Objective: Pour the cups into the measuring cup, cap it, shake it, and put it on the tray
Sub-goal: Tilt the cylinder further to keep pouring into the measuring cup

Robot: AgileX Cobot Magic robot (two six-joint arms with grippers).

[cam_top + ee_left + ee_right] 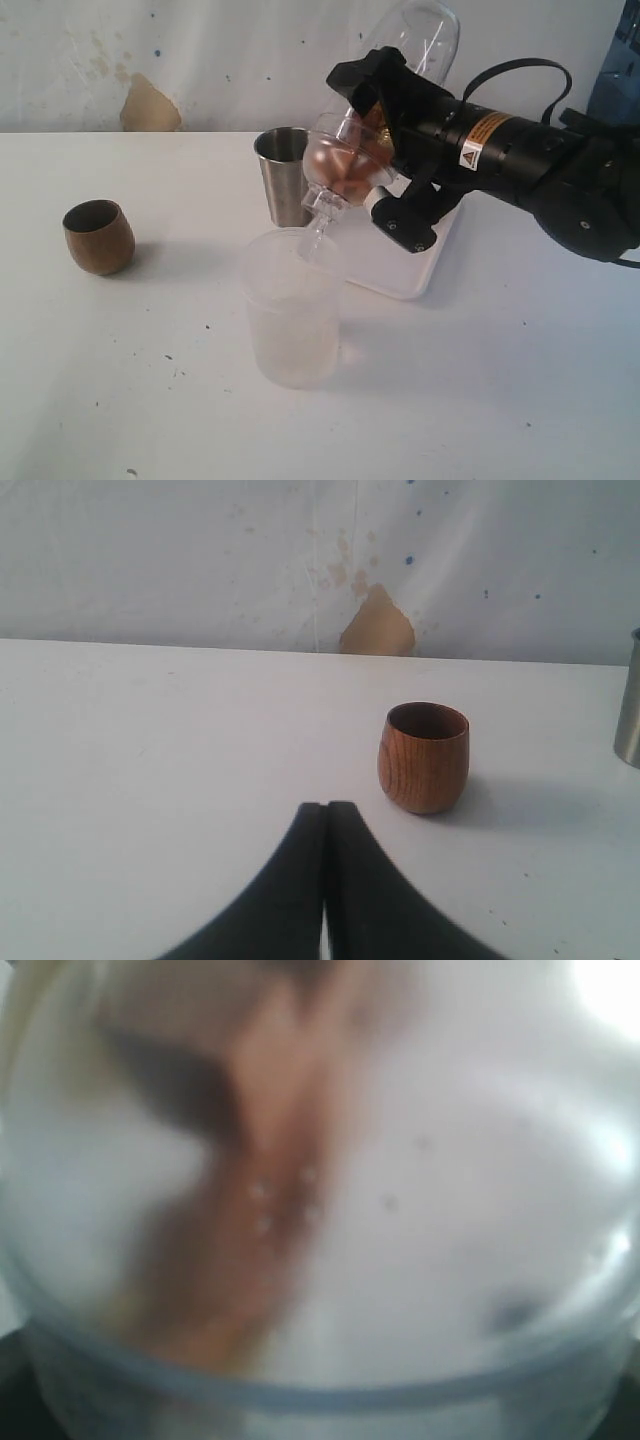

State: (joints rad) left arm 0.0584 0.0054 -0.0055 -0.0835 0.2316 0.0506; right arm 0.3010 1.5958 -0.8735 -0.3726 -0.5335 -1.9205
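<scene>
My right gripper (388,150) is shut on the see-through measuring cup (425,35) and holds it tilted, base up and back, mouth down to the left. Brownish contents sit in its lower end, where a narrow clear neck (322,210) points into the frosted plastic cup (292,310). In the right wrist view the measuring cup (320,1200) fills the frame as a blur and my fingertips show dark at the two lower corners. The steel tumbler (285,172) stands upright behind the frosted cup. The wooden cup (98,237) (424,757) stands upright at the left. My left gripper (326,805) is shut and empty, short of the wooden cup.
The white tray (412,268) lies under my right arm, mostly covered by it. The steel tumbler's side (630,715) shows at the edge of the left wrist view. A white wall with a tan patch (148,108) stands behind the table.
</scene>
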